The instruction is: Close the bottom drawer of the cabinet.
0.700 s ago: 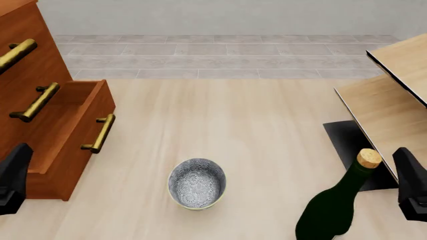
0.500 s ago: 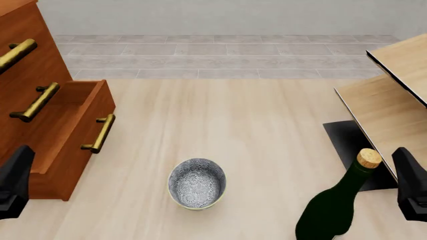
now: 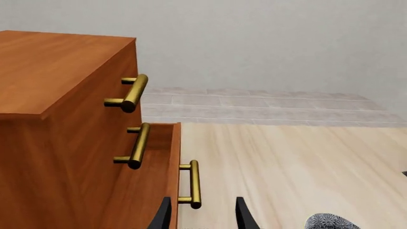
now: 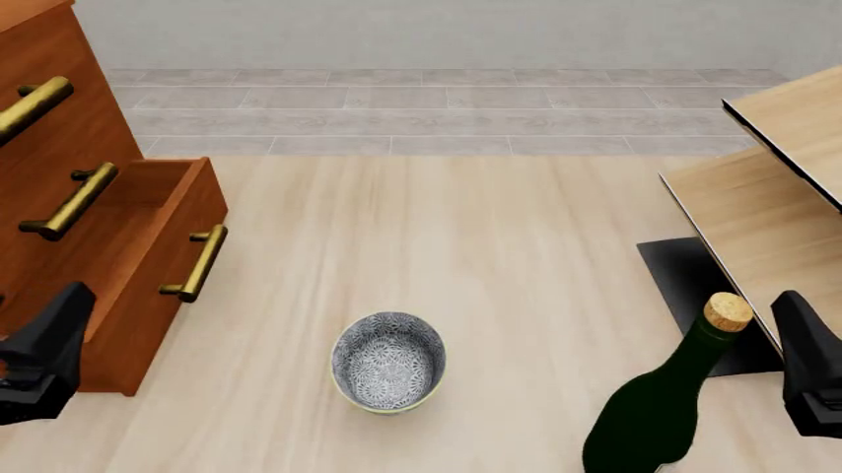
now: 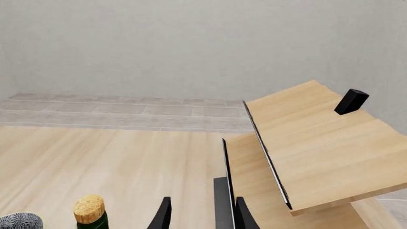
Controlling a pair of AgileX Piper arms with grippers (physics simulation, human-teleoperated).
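The bottom drawer (image 4: 138, 286) stands pulled out from the cabinet (image 4: 53, 148) at the left edge of the front view, its front panel well forward of the two drawers above it. Its brass bar handle (image 4: 197, 263) runs along the panel, facing the open stretch of desk (image 4: 500, 256). In the left wrist view the same handle (image 3: 192, 183) shows just ahead of the left gripper (image 3: 200, 217), whose two dark fingertips (image 3: 164, 215) stand apart with nothing between them; one tip lies in line with the drawer's front edge, though whether it touches the wood cannot be told. In the front view the left gripper (image 4: 46, 355) sits low at the left, beside the drawer's near corner.

A patterned grey-and-white bowl (image 4: 388, 362) rests on the desk near the drawer, to its right and closer to the camera. Further right stands a dark green bottle (image 4: 658, 409) with a cork (image 4: 728, 311) in its neck; no label or writing can be read on it. Beyond it is pale light-wood furniture with black edging (image 4: 763, 187).

The right gripper (image 4: 815, 379) hangs at the far right edge, just beside the bottle. The right wrist view shows its fingertips (image 5: 164, 214) spread and empty, with the pale furniture (image 5: 305, 138) ahead of them.
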